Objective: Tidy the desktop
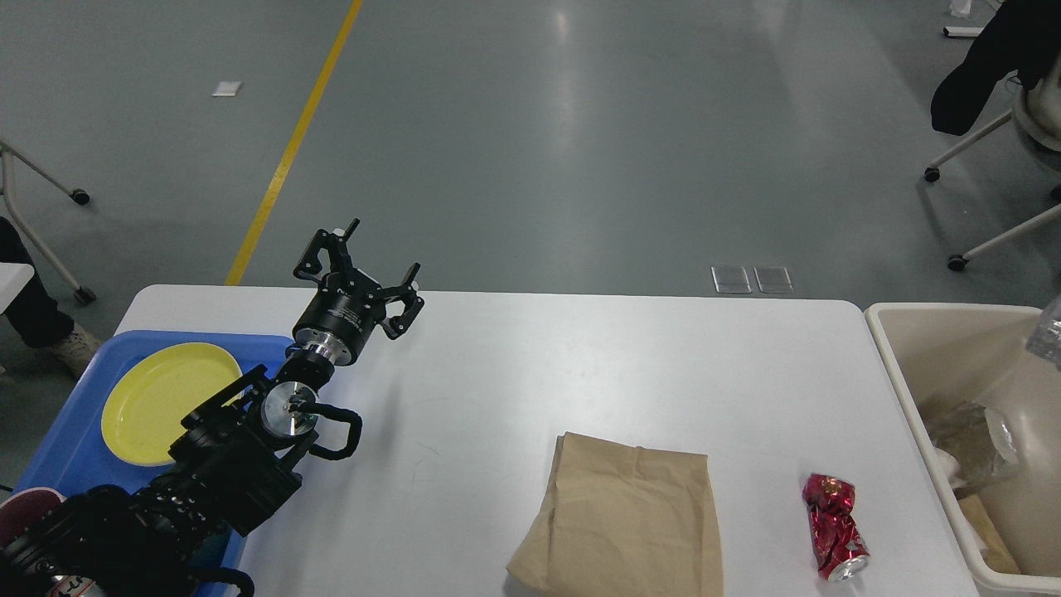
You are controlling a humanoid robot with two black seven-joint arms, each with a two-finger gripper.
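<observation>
Large white smooth rectangular desk (530,365) with rounded corners: fills the lower view. Left gripper (365,269): black, 2 fingers spread apart, holding nothing, raised over the desk's far left edge. Right gripper: out of view. Blue plastic tray (58,452): at the desk's left end, carrying 1 round yellow plate (162,398). Flat brown paper bag (622,518): near front edge. Crushed red metal can (833,526): on its side, right of the bag. Beige plastic bin (903,365): just beside the desk's right end, holding crumpled scraps
</observation>
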